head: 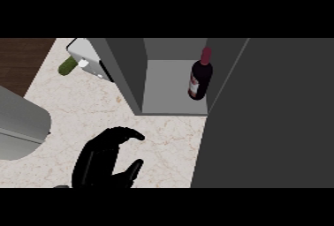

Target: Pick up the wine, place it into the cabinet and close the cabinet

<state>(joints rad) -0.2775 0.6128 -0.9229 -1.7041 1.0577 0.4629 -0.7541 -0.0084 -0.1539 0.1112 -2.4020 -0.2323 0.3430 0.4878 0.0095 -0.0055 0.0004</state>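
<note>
- Inside the open cabinet (171, 84), toward the right of its pale grey floor, the wine (199, 75) stands upright: dark bottle, maroon cap on the neck, a label on the body. It's right up against the cabinet's right wall, or at least very close; can't tell if it touches.
- Nothing is touching the bottle, no hand anywhere near it.
- The cabinet door (267, 119) is swung out, a big dark grey slab filling the right side of the view from top to bottom. It's hinged along the edge right next to the bottle, so the cabinet's not shut.
- The cabinet's left wall (127, 73) is a grey panel angling down toward the counter.
- The counter (91, 110) is a light cream stone with faint reddish veins, running from the cabinet front down to the lower edge.
- The left hand (98, 163) sits low over that counter, black, fingers arched over and thumb sticking out to the right, holding nothing.
- The right hand isn't visible at all.
- Top left: a white-and-dark appliance-looking thing (91, 62) with a green object (67, 66) beside it; can't say what either is.
- Far left, a grey rounded object (20, 123) overlaps the counter, and there's a strip of dark brown wood floor (20, 62) past the counter's edge.
</note>
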